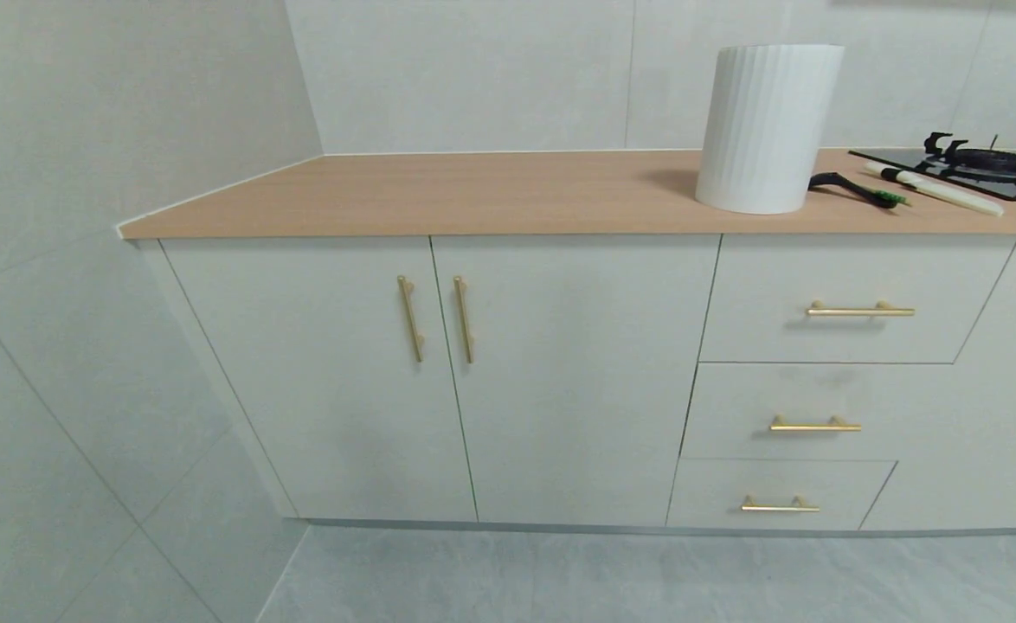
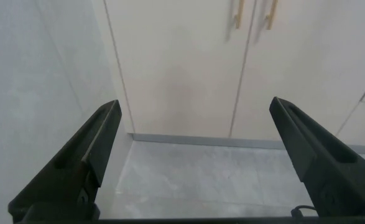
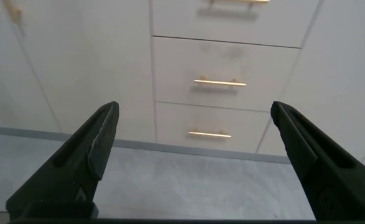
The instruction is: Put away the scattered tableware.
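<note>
On the table (image 1: 473, 195), a black-handled utensil (image 1: 845, 185) and a white utensil (image 1: 949, 193) lie near the ribbed holder (image 1: 768, 130), likely their home; my left gripper (image 2: 194, 106) and right gripper (image 3: 194, 107) hang wide, empty.

Wooden counter (image 1: 473, 195) — white canister (image 1: 768, 130), black utensil (image 1: 845, 184), hob (image 1: 993, 169)

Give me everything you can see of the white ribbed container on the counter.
The container is a tall white cylinder with fine vertical ribs, matte, like ceramic or plastic. It stands upright on the wooden counter, near its front edge. Its inside is hidden. A black-handled utensil lies at its base on the right; whether they touch I cannot tell.
</note>
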